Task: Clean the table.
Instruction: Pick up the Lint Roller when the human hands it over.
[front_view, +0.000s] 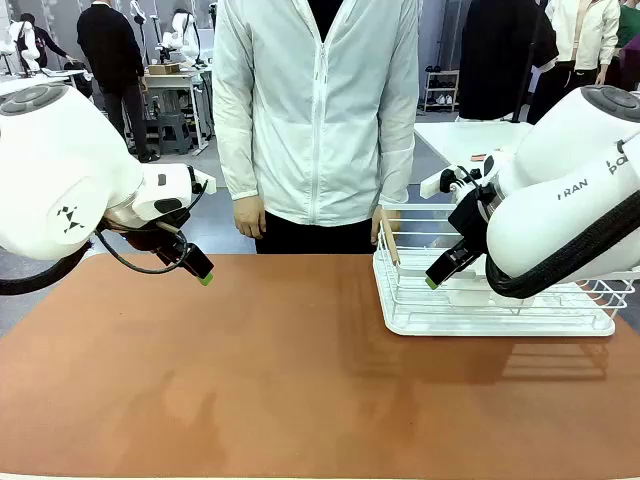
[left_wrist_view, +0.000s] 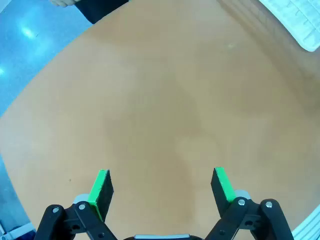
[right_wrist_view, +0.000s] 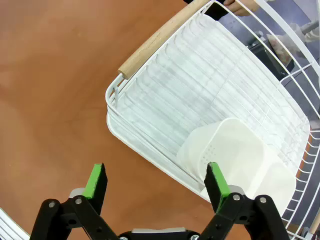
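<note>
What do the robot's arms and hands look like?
The left arm and right arm are rounded white shells with dark markings; a black cable loops under the left arm. The left hand and right hand are black, two-fingered, with green pads.

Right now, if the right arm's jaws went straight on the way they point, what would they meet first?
Probably the white wire basket with the wooden handle, at its ribbed white tray beside the white perforated plastic cup. The open jaws hang above it; depth is unclear.
</note>
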